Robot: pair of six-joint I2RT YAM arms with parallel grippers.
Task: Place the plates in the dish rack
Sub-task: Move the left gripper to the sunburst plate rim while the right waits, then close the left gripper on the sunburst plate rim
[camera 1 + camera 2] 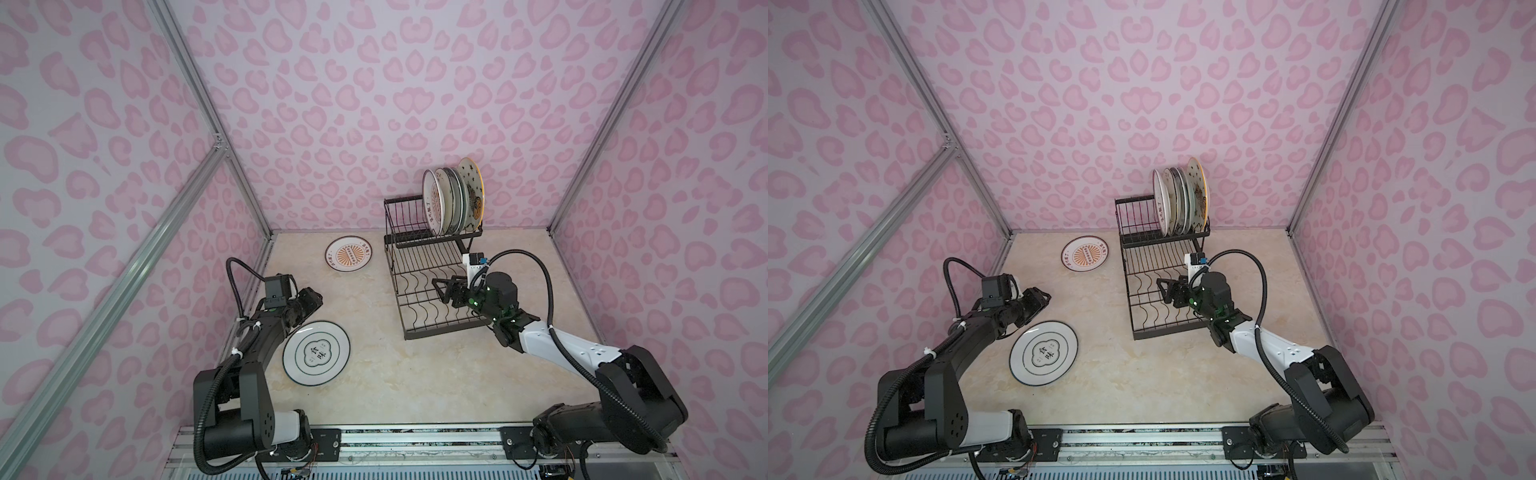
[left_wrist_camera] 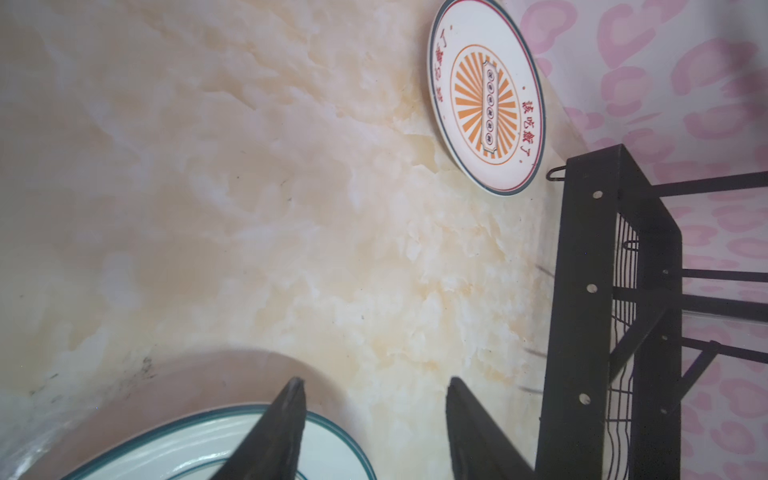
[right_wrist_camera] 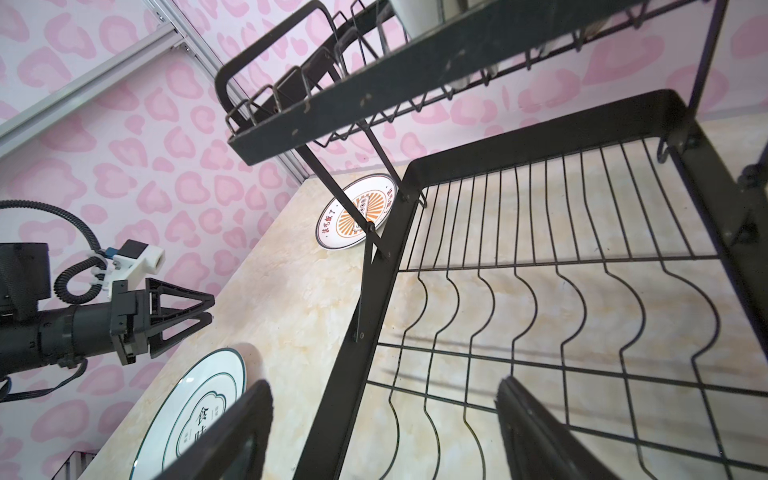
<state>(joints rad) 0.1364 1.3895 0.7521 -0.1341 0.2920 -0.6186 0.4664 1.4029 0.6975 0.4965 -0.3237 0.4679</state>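
**Plates, racked:** several [image 1: 453, 199] stand on edge in the raised basket of the dish rack [image 1: 399, 297].
**Plates, loose:** the green-ringed emblem plate [image 1: 316, 353] and the orange-sunburst plate [image 1: 348, 254] lie flat on the tabletop [image 1: 415, 374].
**Left gripper** [image 2: 376, 380]: part-open, empty, over the green-ringed rim.
**Right gripper** [image 3: 384, 382]: wide, empty, above the lower tray.
**Hazards:** a flat plate may skid or slip from a rim pinch. Careless slotting could knock the racked plates.

In both top views the upright plates [image 1: 453, 199] in the dish rack [image 1: 432, 286] overlap, so the middle ones show only thin rims, their patterns unreadable. In the left wrist view the green-ringed plate [image 2: 166, 453] runs off the picture's edge and sits partly behind a finger [image 2: 274, 432] of the left end effector [image 2: 374, 382].
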